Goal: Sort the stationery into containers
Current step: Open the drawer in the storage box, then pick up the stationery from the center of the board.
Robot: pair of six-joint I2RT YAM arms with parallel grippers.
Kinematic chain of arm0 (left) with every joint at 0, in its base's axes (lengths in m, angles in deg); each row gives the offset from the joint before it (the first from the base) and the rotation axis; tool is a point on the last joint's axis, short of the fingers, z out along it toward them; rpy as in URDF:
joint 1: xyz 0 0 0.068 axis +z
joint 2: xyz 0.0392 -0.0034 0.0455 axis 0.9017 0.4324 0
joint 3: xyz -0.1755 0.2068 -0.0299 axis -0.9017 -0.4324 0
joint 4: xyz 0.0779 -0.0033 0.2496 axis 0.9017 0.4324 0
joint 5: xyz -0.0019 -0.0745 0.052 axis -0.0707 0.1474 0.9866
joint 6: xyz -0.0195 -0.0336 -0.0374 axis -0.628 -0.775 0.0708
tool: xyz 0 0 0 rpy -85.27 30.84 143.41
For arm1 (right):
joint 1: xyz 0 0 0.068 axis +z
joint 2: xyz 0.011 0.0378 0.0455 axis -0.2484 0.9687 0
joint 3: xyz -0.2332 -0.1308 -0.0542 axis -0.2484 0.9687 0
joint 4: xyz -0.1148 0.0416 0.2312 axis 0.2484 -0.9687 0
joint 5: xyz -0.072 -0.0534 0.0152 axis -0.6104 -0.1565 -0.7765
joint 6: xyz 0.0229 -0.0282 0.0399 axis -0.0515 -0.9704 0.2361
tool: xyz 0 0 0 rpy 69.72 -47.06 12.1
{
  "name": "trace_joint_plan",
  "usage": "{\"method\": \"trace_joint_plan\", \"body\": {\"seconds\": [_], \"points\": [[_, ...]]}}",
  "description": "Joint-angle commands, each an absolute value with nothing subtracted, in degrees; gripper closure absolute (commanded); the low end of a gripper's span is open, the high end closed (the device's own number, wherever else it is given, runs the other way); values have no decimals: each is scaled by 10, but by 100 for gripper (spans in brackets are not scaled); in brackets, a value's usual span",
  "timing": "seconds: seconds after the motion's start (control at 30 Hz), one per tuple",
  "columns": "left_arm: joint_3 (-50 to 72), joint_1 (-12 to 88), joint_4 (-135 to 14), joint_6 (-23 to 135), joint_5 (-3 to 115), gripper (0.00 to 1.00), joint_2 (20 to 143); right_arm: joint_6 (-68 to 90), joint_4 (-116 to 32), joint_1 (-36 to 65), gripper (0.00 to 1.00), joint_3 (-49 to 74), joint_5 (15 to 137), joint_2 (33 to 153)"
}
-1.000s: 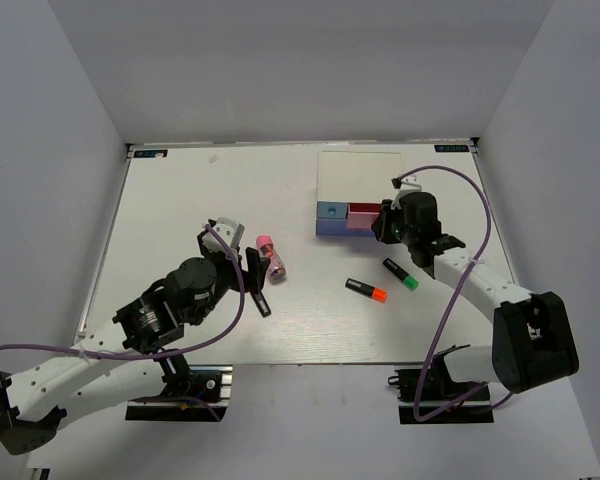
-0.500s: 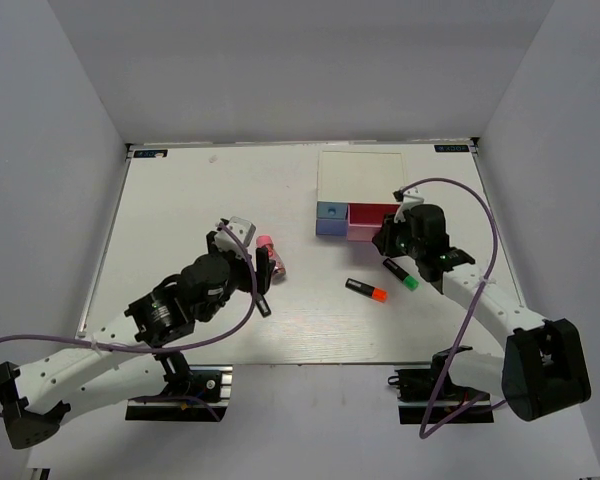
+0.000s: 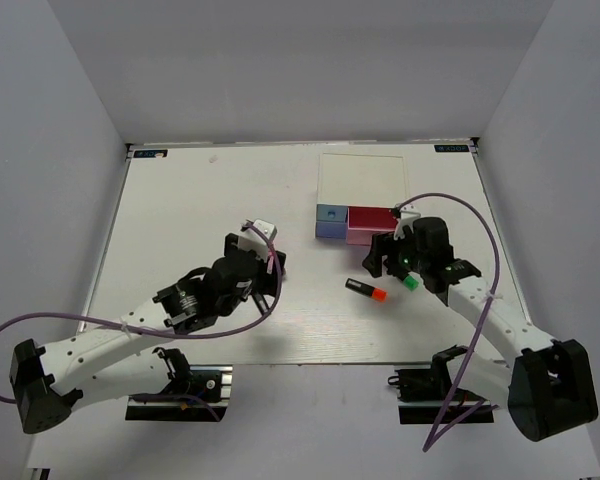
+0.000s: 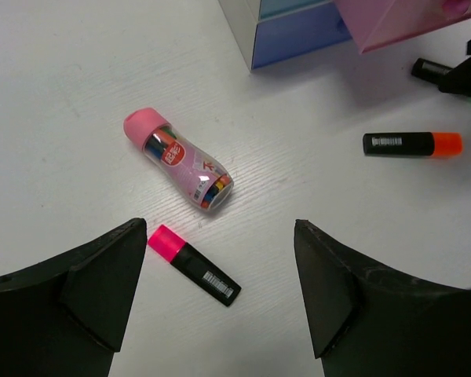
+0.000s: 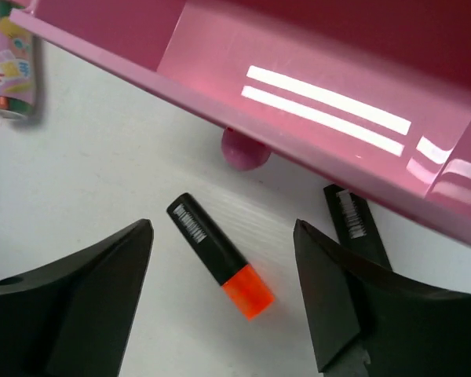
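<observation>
In the left wrist view, the pink-capped cylinder [image 4: 178,159] lies on its side and a pink-ended marker [image 4: 192,265] lies just below it. My left gripper [image 4: 220,234] hangs open above them, holding nothing. An orange-ended marker [image 5: 220,255] lies between the open fingers of my right gripper [image 5: 222,226], untouched. A black marker [image 5: 357,224] lies partly behind the right finger; the top view shows its green end [image 3: 411,283]. The pink drawer [image 5: 298,86] of the organiser [image 3: 358,180] stands pulled out, beside the blue front [image 3: 330,212] and the lavender front [image 3: 330,229].
The organiser stands at the back of the white table [image 3: 180,200], right of centre. The pink drawer's round knob [image 5: 246,149] juts toward my right gripper. Grey walls close in three sides. Purple cables loop off both arms.
My right gripper has opened and drawn back from the pink drawer to above the orange-ended marker. My left arm has swung right, over the cylinder and the pink-ended marker.
</observation>
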State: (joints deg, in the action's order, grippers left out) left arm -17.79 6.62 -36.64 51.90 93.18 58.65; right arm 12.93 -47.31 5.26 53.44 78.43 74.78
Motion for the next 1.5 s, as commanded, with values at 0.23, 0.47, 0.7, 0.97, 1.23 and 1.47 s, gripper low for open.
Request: {"method": "trace_joint_plan", "body": {"seconds": [0.23, 0.47, 0.7, 0.97, 1.23, 1.47], "points": [[-160, 73, -376, 436, 953, 11, 681, 44, -523, 54, 33, 545, 927, 617], [-97, 93, -308, 322, 1021, 10, 825, -5, -567, 53, 100, 521, 991, 574], [-36, 127, -278, 239, 1002, 8, 905, -9, -560, 53, 88, 524, 959, 528], [75, 162, -202, 168, 972, 5, 1040, -15, -551, 53, 74, 544, 938, 458], [87, 188, -187, 147, 953, 5, 1058, -20, -549, 54, 70, 554, 933, 416], [108, 211, -165, 142, 925, 7, 1097, -19, -549, 54, 66, 556, 925, 401]]}}
